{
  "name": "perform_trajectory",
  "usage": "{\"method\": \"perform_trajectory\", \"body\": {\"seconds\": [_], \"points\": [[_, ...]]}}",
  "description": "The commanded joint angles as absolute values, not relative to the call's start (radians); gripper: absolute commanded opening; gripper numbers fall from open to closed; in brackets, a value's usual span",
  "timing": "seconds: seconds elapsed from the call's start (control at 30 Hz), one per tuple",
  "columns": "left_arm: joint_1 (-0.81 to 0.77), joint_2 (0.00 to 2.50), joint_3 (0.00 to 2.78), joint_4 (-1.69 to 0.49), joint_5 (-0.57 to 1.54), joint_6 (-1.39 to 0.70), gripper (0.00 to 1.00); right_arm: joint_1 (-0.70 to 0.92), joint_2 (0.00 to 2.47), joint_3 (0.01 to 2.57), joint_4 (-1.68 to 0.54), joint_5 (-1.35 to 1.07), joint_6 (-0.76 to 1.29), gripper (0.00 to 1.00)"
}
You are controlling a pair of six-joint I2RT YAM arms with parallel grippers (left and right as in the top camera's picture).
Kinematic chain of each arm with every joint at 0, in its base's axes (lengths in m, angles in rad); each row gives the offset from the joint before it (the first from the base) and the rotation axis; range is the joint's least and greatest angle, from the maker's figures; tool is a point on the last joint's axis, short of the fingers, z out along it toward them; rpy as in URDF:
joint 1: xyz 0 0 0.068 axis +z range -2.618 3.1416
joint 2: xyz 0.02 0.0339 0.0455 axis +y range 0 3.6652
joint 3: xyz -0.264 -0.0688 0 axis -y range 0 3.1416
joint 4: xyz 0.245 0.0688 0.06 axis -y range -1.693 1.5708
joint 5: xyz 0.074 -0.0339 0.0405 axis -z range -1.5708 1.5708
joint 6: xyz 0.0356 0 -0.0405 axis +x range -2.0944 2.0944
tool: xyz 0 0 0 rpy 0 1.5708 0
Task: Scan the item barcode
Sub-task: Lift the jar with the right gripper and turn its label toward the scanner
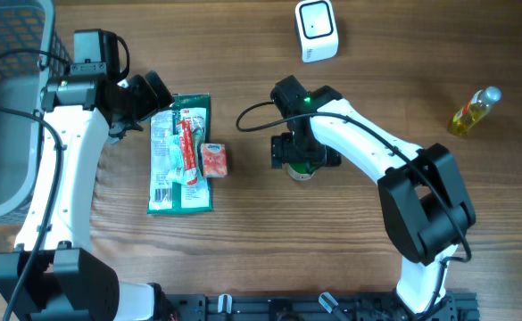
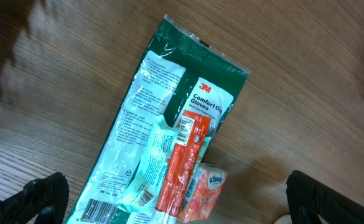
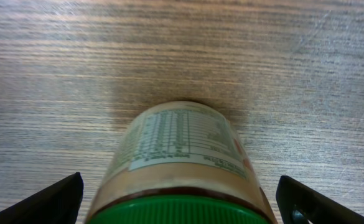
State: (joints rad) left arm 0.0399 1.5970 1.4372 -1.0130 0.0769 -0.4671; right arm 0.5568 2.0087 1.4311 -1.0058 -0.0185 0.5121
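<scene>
Widely parted right gripper [image 3: 177, 186] on either side of the green-lidded jar [image 3: 182, 140].

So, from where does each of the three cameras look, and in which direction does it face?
Overhead: above the table, facing straight down; the left arm and the right arm show.
Left wrist: on the left arm, facing down at the glove packet; its two fingertips show at the bottom corners.
Right wrist: on the right arm, facing down at a green-lidded jar; its fingertips show likewise.
Shared: overhead and left wrist both see the glove packet.
</scene>
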Motion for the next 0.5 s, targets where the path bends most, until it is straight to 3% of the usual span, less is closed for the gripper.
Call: {"method": "perform_trajectory", "body": {"seconds": [0.0, 0.27, 0.33, 0.47], "points": [[0.044, 1.596, 1.440, -1.013, 0.078, -0.448, 1.00, 0.560, 2.023, 1.408, -0.989, -0.023, 0.527, 1.00], [0.044, 1.596, 1.440, -1.013, 0.078, -0.448, 1.00, 0.560, 2.023, 1.405, -0.965, -0.024, 0.524, 0.99], [0.044, 1.596, 1.440, -1.013, 0.078, -0.448, 1.00, 0.560, 2.023, 1.405, -0.968, -0.024, 0.525, 0.90], [0.044, 1.596, 1.440, -1.013, 0.078, -0.448, 1.00, 0.560, 2.023, 1.405, -0.973, -0.024, 0.527, 0.84]]}}
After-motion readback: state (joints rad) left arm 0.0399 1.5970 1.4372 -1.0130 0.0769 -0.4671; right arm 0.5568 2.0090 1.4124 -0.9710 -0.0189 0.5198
